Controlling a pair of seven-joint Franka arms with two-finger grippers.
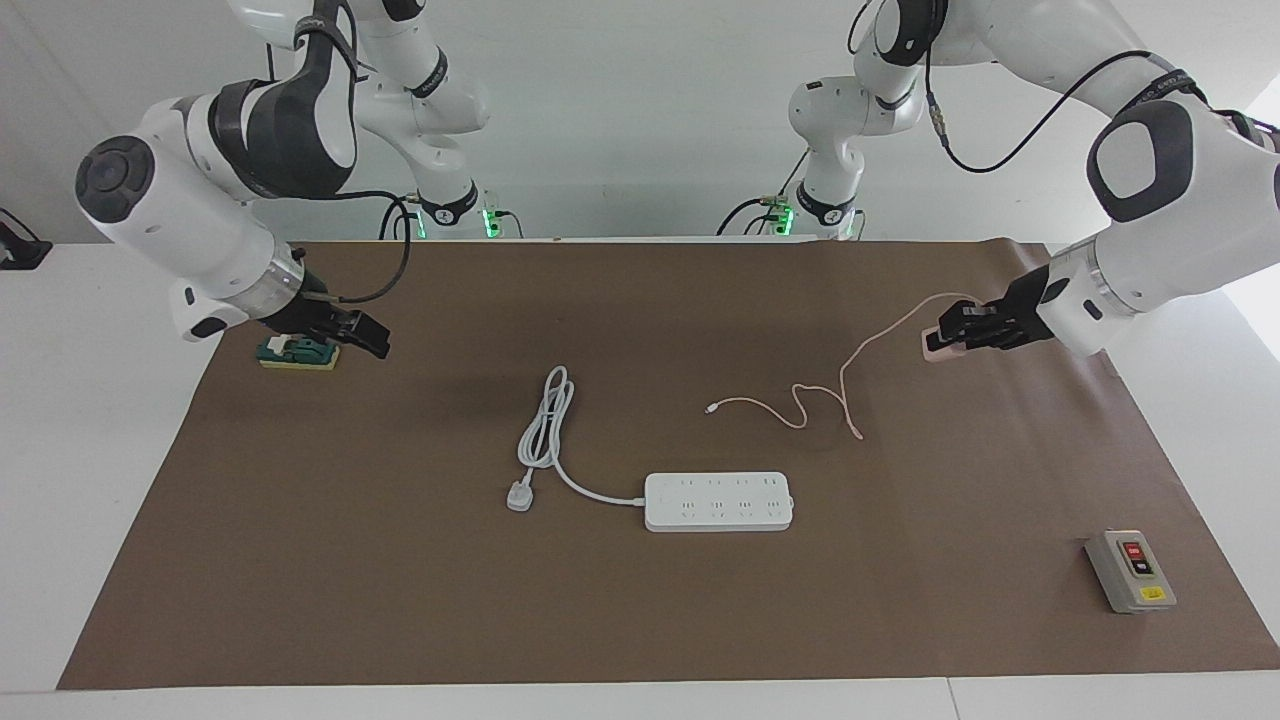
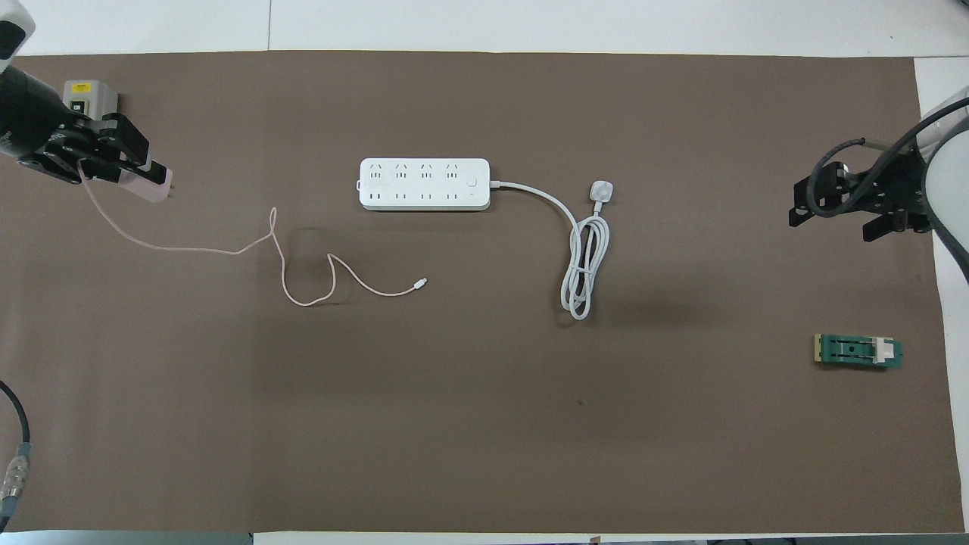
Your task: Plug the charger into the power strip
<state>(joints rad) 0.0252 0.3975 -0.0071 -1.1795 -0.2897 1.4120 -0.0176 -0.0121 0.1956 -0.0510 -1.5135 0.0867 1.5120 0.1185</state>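
Note:
The white power strip (image 1: 718, 501) (image 2: 424, 184) lies flat mid-table, sockets up. My left gripper (image 1: 950, 330) (image 2: 144, 175) is shut on the pale-pink charger (image 1: 935, 346) (image 2: 155, 188) and holds it in the air over the mat at the left arm's end. Its thin pink cable (image 1: 800, 400) (image 2: 303, 288) hangs down and trails in loops on the mat, nearer to the robots than the strip. My right gripper (image 1: 370, 340) (image 2: 840, 219) is open and empty, in the air at the right arm's end, where that arm is moving.
The strip's thick white cord (image 1: 548, 420) (image 2: 583, 265) is coiled beside it and ends in a white three-pin plug (image 1: 519, 497) (image 2: 601, 191). A grey box with red and black buttons (image 1: 1130, 572) (image 2: 89, 97) and a green block (image 1: 297, 353) (image 2: 858, 351) sit at opposite ends of the mat.

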